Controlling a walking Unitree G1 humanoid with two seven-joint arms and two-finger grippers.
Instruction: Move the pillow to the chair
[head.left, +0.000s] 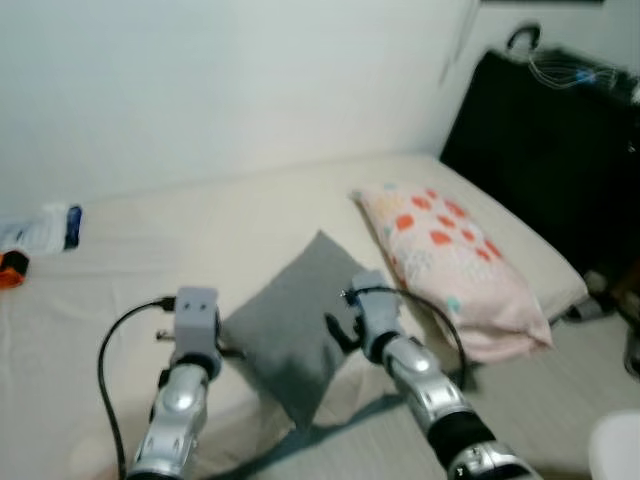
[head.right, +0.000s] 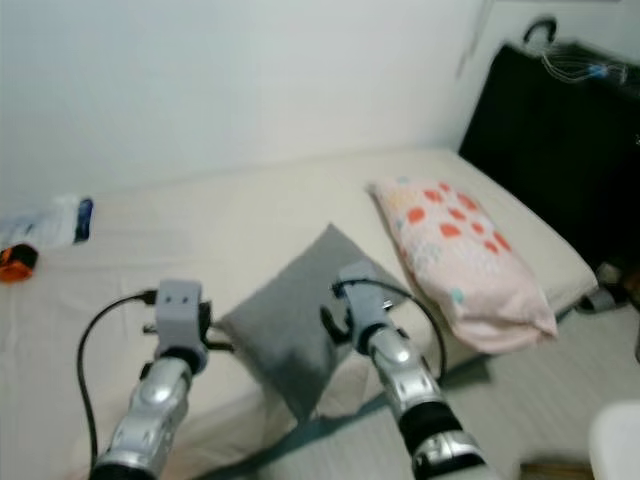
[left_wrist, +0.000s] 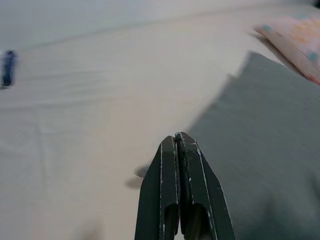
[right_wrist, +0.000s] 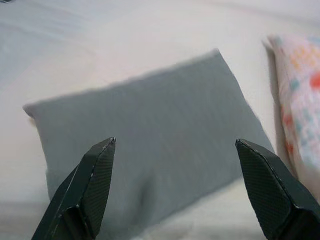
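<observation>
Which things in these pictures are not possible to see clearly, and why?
- Items at the bed's far left: too small and blurred to identify.
- Gray pillow: right corner hidden behind the right pincer, head views.
- White object: cut by the frame corner.
- Black shape beside the floral pillow: too dark.

— What lies on the bed (head.left: 200, 230)?
— A floral pillow (head.left: 450, 265) toward its right end, a white packet (head.left: 45, 228) and an orange object (head.left: 12, 268) far left.
— Beyond it?
— A black suitcase (head.left: 545, 150) against the white wall (head.left: 220, 80).

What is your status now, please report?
Left gripper shut beside grey pillow. Right gripper open, over it. Floral pillow beside it.
</observation>
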